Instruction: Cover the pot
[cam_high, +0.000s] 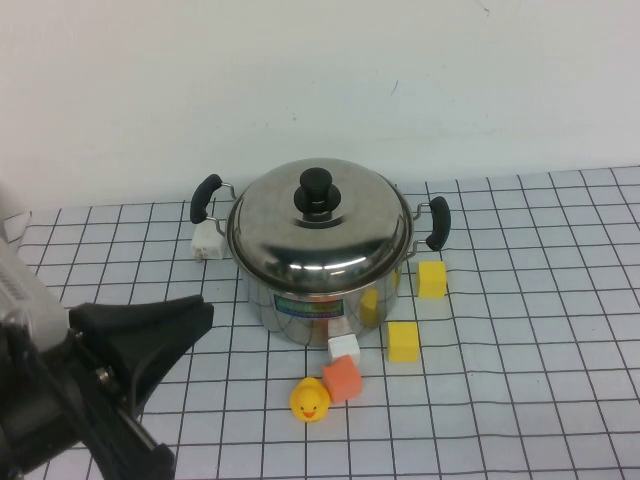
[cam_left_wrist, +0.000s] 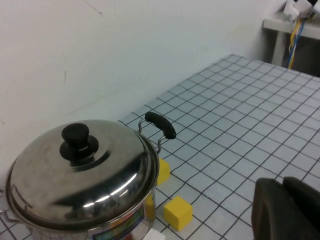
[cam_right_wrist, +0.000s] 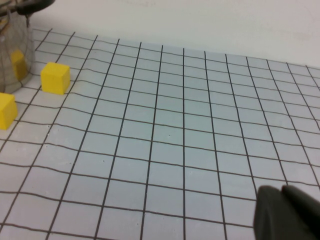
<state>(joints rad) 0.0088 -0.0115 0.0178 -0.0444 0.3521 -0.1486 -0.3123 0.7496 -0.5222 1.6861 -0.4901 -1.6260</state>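
- The gridded table (cam_high: 540, 300) stretches under a plain wall, the job apparently done.
- The left gripper (cam_high: 150, 345) sits at 8 o'clock from the pot, well apart from it and holding nothing; its dark fingers (cam_high: 185, 312) point toward the pot, closed.
- The pot (cam_high: 320, 305) stands at the table's centre, black handles at 9 and 3 o'clock, colourful label facing front.
- The lid (cam_high: 320, 228) rests on the pot's rim, its black knob (cam_high: 318, 186) upright; it looks evenly seated.
- The right gripper (cam_right_wrist: 290, 212) shows only in its own wrist view, as a dark tip over bare grid away from the pot; it is closed.
- Small blocks crowd the pot: two white blocks (one by the left handle), orange block (cam_high: 342, 378), two yellow blocks (cam_high: 403, 340) and a rubber duck (cam_high: 309, 400) at 5 to 6 o'clock.
- Risk: a careless left-arm swing toward the pot could clip a handle or the knob and skew the lid.
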